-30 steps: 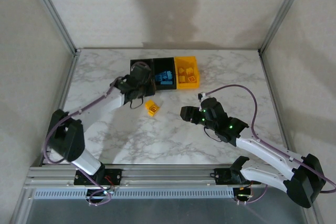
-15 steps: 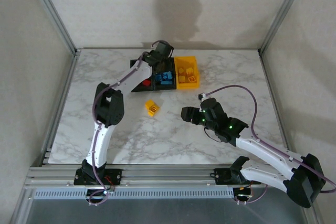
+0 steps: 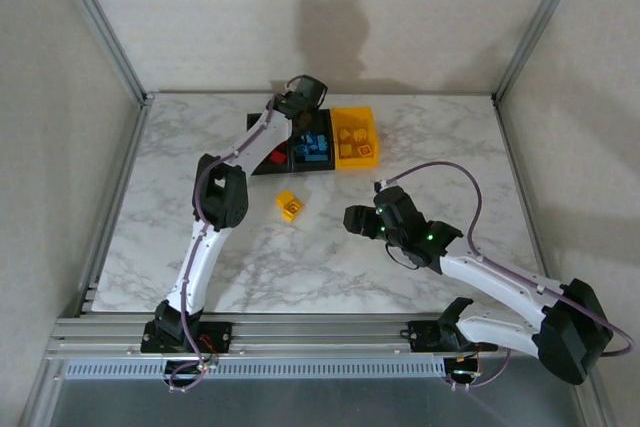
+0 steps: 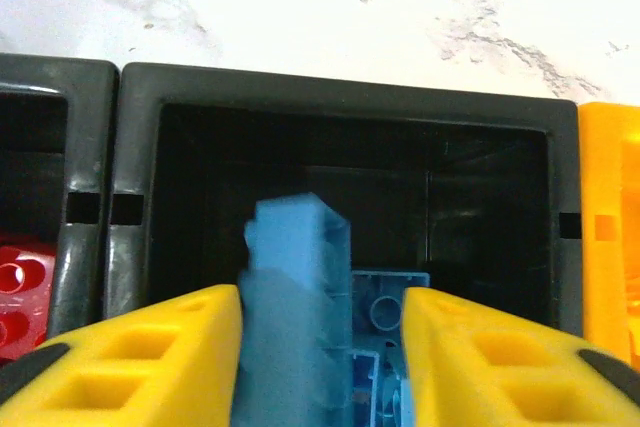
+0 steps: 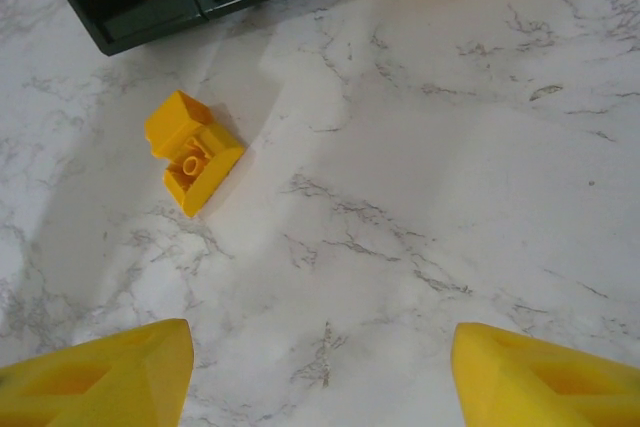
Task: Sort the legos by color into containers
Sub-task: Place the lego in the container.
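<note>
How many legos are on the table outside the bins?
1. A yellow lego lies on the marble table just in front of the bins. The left arm crosses the table and may hide others.

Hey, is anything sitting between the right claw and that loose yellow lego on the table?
Nothing visible does. Bare marble table lies between the right claw and the yellow lego, and the claw's jaws stand open toward it.
</note>
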Robot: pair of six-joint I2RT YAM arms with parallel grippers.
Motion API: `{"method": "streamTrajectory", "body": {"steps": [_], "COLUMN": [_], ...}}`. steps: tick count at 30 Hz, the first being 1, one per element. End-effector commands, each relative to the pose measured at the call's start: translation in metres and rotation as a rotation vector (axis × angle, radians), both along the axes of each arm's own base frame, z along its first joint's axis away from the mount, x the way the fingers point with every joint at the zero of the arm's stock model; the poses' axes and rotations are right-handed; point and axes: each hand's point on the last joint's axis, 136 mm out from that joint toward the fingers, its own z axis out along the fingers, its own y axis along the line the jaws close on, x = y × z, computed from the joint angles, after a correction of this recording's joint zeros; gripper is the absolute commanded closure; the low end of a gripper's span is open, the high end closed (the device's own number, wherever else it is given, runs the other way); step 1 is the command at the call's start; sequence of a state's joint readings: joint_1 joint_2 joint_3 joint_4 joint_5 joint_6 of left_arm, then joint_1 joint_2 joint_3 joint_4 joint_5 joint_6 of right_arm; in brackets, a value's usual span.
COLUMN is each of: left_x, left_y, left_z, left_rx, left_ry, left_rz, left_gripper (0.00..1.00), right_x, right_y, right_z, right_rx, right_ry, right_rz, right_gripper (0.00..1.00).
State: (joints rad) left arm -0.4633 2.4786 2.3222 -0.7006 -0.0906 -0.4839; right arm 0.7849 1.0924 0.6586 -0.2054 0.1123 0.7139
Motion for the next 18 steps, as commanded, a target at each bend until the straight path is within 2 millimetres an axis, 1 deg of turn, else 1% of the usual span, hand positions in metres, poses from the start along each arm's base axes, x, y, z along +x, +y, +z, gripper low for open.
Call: {"method": "streamTrajectory", "body": {"steps": [1, 2, 4, 8, 10, 13, 15, 17, 18], "left_x": [-0.008, -0.011, -0.018, -0.048, -0.066, -0.098, -0.125, -0.152, -0.167], "left_y": [0.002, 0.001, 0.0, -0.005, -0.003, 0.012, 0.029, 0.048, 0.057], "left_z": [0.03, 0.038, 0.053, 0.081, 0.092, 0.1, 0.102, 0.097, 0.09], "left_rx": [-0.008, -0.012, -0.02, -0.031, -0.047, -0.081, -0.088, -0.087, -0.088], "left_ry": [-0.016, -0.026, -0.041, -0.073, -0.09, -0.107, -0.113, -0.109, -0.1], "left_rz": [-0.016, -0.019, -0.026, -0.059, -0.065, -0.055, -0.035, -0.012, -0.002], "left_gripper": [0.47, 0.44, 0.43, 0.42, 0.42, 0.41, 0.39, 0.38, 0.37], "right_x": [0.012, 0.014, 0.016, 0.022, 0.025, 0.028, 0.031, 0.034, 0.035], "right_y": [0.005, 0.005, 0.006, 0.01, 0.013, 0.022, 0.029, 0.038, 0.045], "right_z": [0.013, 0.015, 0.018, 0.026, 0.028, 0.028, 0.028, 0.028, 0.027], "right_rx": [0.001, 0.003, 0.009, 0.02, 0.004, -0.006, -0.009, -0.011, -0.013], "right_ry": [-0.035, -0.041, -0.052, -0.068, -0.072, -0.063, -0.054, -0.049, -0.05], "right_rz": [-0.005, -0.004, 0.001, 0.022, 0.036, 0.066, 0.082, 0.104, 0.118], "right_gripper": [0.31, 0.31, 0.31, 0.3, 0.3, 0.3, 0.29, 0.29, 0.28]}}
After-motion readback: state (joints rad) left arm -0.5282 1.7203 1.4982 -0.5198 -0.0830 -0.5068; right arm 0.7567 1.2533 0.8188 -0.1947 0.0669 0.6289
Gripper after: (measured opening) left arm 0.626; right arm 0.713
